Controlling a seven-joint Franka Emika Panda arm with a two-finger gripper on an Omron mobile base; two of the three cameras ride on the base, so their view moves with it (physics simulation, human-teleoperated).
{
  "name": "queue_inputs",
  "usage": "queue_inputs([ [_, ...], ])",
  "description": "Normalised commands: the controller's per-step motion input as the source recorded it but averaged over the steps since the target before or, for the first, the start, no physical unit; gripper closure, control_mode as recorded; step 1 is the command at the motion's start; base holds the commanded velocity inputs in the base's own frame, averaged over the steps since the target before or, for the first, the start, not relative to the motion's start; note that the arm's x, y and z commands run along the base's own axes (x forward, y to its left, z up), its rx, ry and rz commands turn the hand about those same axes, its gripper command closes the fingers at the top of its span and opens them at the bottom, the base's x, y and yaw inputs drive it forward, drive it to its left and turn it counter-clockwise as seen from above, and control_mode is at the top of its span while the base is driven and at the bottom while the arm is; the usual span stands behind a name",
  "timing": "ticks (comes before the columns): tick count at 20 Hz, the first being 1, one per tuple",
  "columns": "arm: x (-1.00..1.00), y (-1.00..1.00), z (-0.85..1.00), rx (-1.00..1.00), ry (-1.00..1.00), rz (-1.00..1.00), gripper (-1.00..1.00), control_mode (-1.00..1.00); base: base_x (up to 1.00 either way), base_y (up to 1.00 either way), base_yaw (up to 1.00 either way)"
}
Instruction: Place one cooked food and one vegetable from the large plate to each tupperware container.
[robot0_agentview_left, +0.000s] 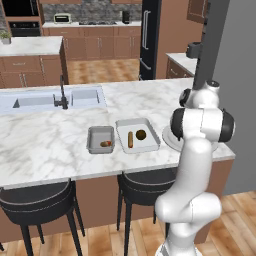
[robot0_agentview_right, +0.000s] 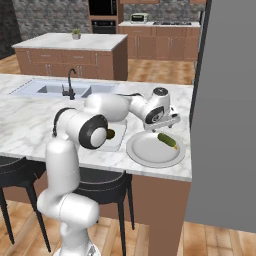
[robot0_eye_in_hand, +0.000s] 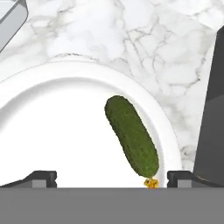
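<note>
Left base view: small grey rectangular tray (robot0_agentview_left: 100, 139) and larger light-grey tray (robot0_agentview_left: 137, 135) each hold food. Right base view: gripper (robot0_agentview_right: 167, 122) above round pale plate (robot0_agentview_right: 155, 150). Hand view: fingers spread wide, empty; green cucumber (robot0_eye_in_hand: 131, 134) on plate.

Green cucumber (robot0_eye_in_hand: 131, 135) flat on round plate (robot0_eye_in_hand: 52, 127)

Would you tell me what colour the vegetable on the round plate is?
Dark green cucumber, clearest in the hand view.

A marble island (robot0_agentview_left: 45, 145) with sink (robot0_agentview_left: 55, 98), dark stools (robot0_agentview_left: 37, 200), wood cabinets (robot0_agentview_left: 95, 46) and floor (robot0_agentview_left: 100, 70).
</note>
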Motion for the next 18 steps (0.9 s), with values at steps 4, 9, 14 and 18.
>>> queue_inputs([
  [4,0.35,-0.13,-0.14,0.0,0.03,0.16,-1.0,-1.0,0.0,0.0,0.0],
  [9,0.3,-0.02,-0.32,-0.01,0.04,0.12,-1.0,-1.0,0.0,0.0,0.0],
  [14,0.06,-0.05,-0.36,-0.01,0.0,0.09,-1.0,-1.0,0.0,0.0,0.0],
  [18,-0.27,-0.04,-0.31,-0.02,0.0,0.08,-1.0,-1.0,0.0,0.0,0.0],
])
